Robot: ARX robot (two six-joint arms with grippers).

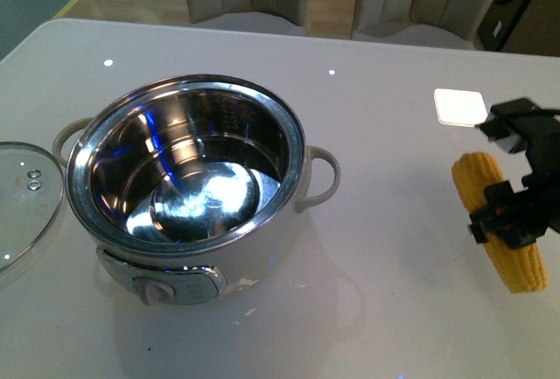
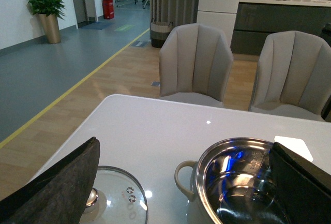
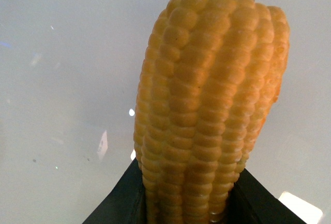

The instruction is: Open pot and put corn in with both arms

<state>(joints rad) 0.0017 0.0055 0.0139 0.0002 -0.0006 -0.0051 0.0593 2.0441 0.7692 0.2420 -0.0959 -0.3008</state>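
Observation:
The cream-white pot (image 1: 302,193) stands uncovered on the white table, its shiny steel bowl empty. Far right, my right gripper (image 1: 507,215) is shut on the yellow corn (image 1: 500,221), held clear of the table and well right of the pot. In the right wrist view the corn (image 3: 209,105) fills the frame between the black fingers (image 3: 119,203). My left gripper (image 2: 181,182) is open; its dark fingers (image 2: 57,182) frame the pot (image 2: 238,182) and the lid's edge in the left wrist view. The left arm does not show in the front view.
The round glass lid (image 1: 22,195) lies flat on the table left of the pot, also visible as the lid (image 2: 116,198) in the left wrist view. A small white square (image 1: 459,106) lies at the back right. Two grey chairs (image 2: 196,63) stand beyond the far table edge.

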